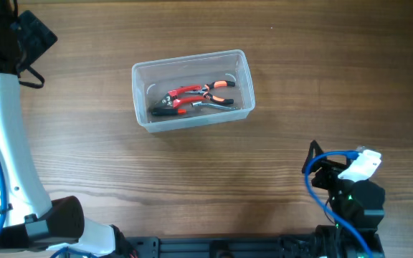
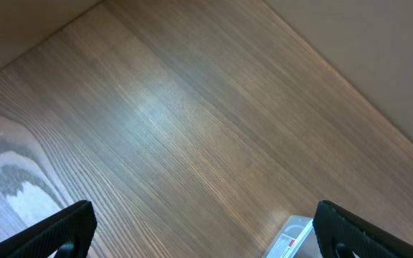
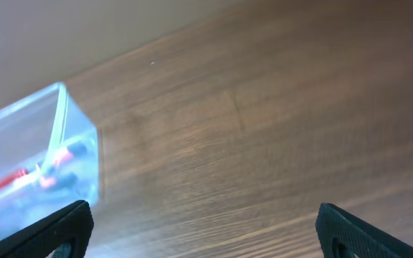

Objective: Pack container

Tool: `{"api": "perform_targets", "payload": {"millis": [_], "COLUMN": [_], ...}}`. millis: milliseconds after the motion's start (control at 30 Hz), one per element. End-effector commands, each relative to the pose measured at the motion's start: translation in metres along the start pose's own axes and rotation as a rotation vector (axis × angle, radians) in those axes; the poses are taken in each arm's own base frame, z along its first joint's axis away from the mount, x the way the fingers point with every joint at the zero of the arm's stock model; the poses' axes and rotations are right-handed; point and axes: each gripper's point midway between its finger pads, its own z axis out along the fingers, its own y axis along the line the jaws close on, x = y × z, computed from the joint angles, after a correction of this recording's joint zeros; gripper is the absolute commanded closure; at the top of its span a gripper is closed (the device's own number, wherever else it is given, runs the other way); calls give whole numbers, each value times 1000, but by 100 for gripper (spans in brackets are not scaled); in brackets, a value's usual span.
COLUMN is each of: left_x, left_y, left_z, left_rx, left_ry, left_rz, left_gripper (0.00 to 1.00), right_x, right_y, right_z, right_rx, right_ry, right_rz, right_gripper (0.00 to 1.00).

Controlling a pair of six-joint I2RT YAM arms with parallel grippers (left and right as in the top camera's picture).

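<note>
Overhead view: we see a brown wooden table. The container sits on it, a bit above the middle and a bit to the left. It is a clear plastic tub with round corners, and it has no lid on. Inside it lie some hand tools with red and orange handles and dark tips. They rest on the bottom of the tub, bunched together. The white left arm runs down the left side of the picture. The black right arm is in the bottom right corner, with a blue cable on it. Both arms are well apart from the tub.

Left wrist view: we see the left claw wide open, with one black finger in each bottom corner. Nothing is between them but bare wood. A small white thing with a bit of red on it peeks in at the bottom edge. We cannot tell what it is.

Right wrist view: we see the right claw wide open too, and it grips nothing. The tub is at the left edge, blurry, standing on the wood. We can make out red shapes inside it. The tub is apart from the claw's fingers.
</note>
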Motion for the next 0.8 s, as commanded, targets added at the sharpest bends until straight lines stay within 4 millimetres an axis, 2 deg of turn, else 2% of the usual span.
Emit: {"api": "perform_targets", "payload": {"millis": [0, 200, 500, 767], "left_x": [-3, -3, -3, -3], "left_y": [2, 2, 2, 2], "left_z": [-1, -1, -1, -1], "left_rx": [-6, -6, -6, -6], "left_ry": [-10, -9, -9, -9], "left_rz": [7, 7, 7, 7], "left_gripper": [0, 0, 0, 0], "right_x": [-8, -4, 21, 18], "right_y": [11, 12, 4, 5], "right_z": [-7, -6, 7, 7], "right_rx": [-58, -70, -61, -62], "right_ry": [-59, -70, -14, -25], "right_rz": [-263, -276, -276, -277], "right_gripper": [0, 0, 0, 0]}}
